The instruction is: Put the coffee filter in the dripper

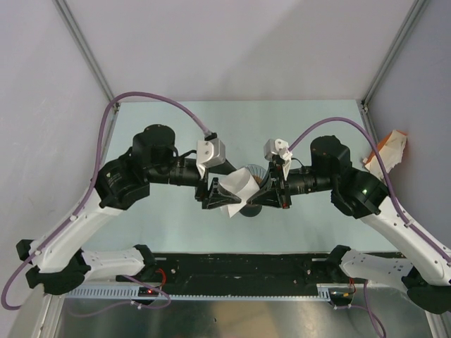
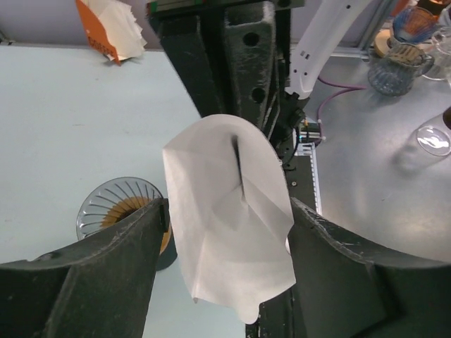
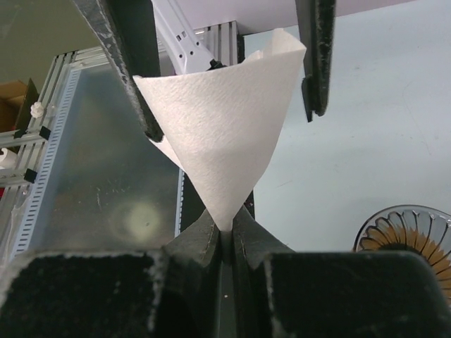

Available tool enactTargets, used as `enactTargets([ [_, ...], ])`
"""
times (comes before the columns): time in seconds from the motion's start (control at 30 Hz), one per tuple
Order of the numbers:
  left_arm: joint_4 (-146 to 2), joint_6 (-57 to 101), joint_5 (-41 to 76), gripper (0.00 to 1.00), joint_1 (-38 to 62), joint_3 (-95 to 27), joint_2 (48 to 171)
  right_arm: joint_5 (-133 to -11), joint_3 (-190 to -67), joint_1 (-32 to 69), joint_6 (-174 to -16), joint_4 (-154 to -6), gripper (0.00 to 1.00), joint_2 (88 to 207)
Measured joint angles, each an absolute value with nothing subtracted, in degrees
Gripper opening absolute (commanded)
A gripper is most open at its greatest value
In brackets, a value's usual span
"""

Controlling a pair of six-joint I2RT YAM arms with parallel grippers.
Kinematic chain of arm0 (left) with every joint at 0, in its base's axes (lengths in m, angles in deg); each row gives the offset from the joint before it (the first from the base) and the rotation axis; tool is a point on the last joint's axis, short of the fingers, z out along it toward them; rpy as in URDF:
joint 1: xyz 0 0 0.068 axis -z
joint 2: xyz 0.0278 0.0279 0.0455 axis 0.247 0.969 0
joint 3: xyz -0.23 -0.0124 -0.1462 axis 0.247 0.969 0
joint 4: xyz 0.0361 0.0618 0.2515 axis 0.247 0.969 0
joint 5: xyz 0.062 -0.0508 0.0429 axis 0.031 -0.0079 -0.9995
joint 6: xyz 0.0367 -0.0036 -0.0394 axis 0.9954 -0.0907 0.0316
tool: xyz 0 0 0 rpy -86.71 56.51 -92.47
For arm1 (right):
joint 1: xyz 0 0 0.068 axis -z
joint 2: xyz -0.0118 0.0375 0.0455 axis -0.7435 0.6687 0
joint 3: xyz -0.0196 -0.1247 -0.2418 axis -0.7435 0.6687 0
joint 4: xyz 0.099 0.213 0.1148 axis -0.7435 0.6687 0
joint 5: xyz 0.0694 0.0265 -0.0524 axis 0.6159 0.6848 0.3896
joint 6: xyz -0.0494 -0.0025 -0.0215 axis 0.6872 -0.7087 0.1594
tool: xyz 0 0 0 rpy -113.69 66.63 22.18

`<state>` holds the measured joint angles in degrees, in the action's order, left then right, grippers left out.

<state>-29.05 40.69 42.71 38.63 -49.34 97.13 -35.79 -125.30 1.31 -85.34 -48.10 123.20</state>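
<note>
The coffee filter (image 1: 238, 186) is a white paper cone held in the air between both grippers. My right gripper (image 3: 225, 229) is shut on its pointed tip. My left gripper (image 2: 225, 232) is open, its jaws standing either side of the filter's wide end (image 2: 225, 211). In the right wrist view one left finger (image 3: 134, 63) touches the filter's (image 3: 225, 120) rim, and the other (image 3: 317, 56) stands just off it. The dripper (image 2: 116, 201), clear and ribbed over an orange ring, stands on the table below the filter. It also shows in the right wrist view (image 3: 409, 229) and is mostly hidden in the top view (image 1: 256, 172).
An orange and white packet of filters (image 1: 387, 151) lies at the table's back right, also in the left wrist view (image 2: 113, 28). Glassware (image 2: 398, 63) and a glass (image 2: 433, 141) stand on the metal bench beyond the black rail (image 1: 239, 267) at the near edge.
</note>
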Motion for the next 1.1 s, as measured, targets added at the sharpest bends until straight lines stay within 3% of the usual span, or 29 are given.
enactTargets([
  [0.27,-29.1,43.5,47.6,0.25,38.8,-49.3,96.6,-33.6,-125.3,1.4,-85.4,-48.1,0.13,123.2],
  [0.33,-29.1,43.8,48.2,0.14,38.8,-49.3,96.6,-33.0,-125.3,1.4,-85.4,-48.1,0.17,123.2],
  [0.4,-29.1,44.0,48.4,0.05,38.8,-49.3,96.6,-32.6,-125.3,1.6,-85.4,-48.0,0.28,123.2],
  [0.5,-29.1,43.7,48.4,0.01,38.8,-49.3,96.7,-32.5,-125.3,1.8,-85.5,-47.8,0.45,123.2],
  [0.6,-29.1,43.1,48.3,0.0,38.8,-49.3,97.1,-32.9,-125.3,2.1,-85.3,-47.6,0.5,123.0],
  [0.77,-29.1,41.5,48.3,0.0,38.8,-49.3,97.7,-34.5,-125.7,2.6,-85.1,-47.9,0.41,121.8],
  [0.87,-29.1,40.5,48.3,0.0,38.8,-49.3,98.0,-34.8,-126.6,2.6,-84.9,-48.3,0.25,121.6],
  [0.93,-29.1,40.1,48.4,0.0,38.8,-49.3,98.2,-35.0,-126.9,2.6,-84.6,-48.7,0.09,121.6],
  [1.03,-29.1,39.5,48.3,0.0,38.7,-49.3,98.5,-35.1,-127.0,2.7,-84.2,-49.0,0.01,121.6],
  [1.1,-29.1,39.3,48.3,0.12,38.5,-49.3,98.5,-35.2,-127.0,2.7,-83.9,-48.9,0.0,121.6],
])
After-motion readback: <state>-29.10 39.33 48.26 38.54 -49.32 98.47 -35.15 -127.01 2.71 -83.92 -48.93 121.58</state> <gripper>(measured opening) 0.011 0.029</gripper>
